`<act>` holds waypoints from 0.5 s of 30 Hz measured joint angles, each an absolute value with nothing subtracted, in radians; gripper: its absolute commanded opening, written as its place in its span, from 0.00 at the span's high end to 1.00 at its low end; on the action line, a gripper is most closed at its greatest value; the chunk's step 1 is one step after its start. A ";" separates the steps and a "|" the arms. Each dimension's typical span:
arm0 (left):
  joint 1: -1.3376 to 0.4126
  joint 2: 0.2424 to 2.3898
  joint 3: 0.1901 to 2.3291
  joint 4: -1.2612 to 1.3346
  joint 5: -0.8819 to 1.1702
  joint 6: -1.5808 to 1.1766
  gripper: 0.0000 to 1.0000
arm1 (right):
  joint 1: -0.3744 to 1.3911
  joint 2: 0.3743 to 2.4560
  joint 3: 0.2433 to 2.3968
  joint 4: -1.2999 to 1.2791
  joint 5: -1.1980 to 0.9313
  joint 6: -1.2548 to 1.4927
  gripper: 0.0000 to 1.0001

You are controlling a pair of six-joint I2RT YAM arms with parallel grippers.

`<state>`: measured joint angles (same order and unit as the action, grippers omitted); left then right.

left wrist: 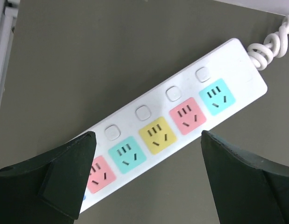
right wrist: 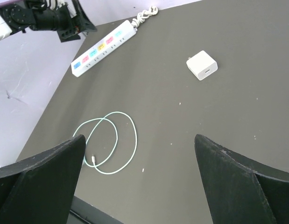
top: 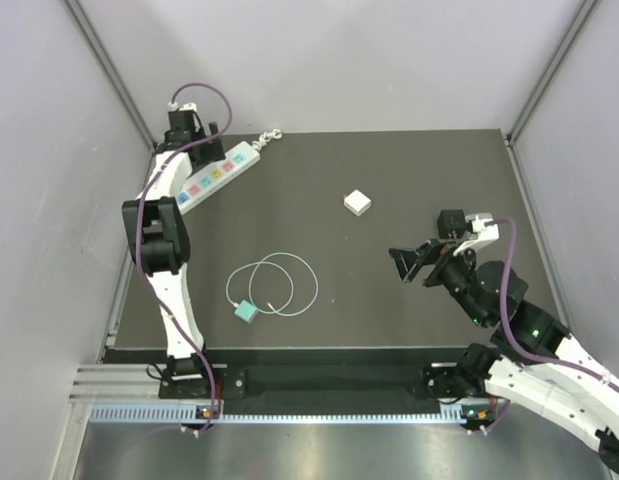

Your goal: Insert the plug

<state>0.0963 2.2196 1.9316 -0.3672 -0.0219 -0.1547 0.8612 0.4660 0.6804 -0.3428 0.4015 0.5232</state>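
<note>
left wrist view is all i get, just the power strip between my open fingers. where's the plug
Observer: The plug lies on the table near its front edge, left of centre, with its white cable looped beside it. Nothing is gripping it.
Operator: ok is the right arm anywhere near it
Observer: No. The right gripper hangs open and empty over the right side of the table, well apart from the plug.
</note>
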 measured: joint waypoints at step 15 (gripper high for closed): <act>0.086 2.376 2.022 -0.359 -0.184 -0.052 0.02 | 0.861 0.516 0.677 -0.323 0.369 0.519 0.00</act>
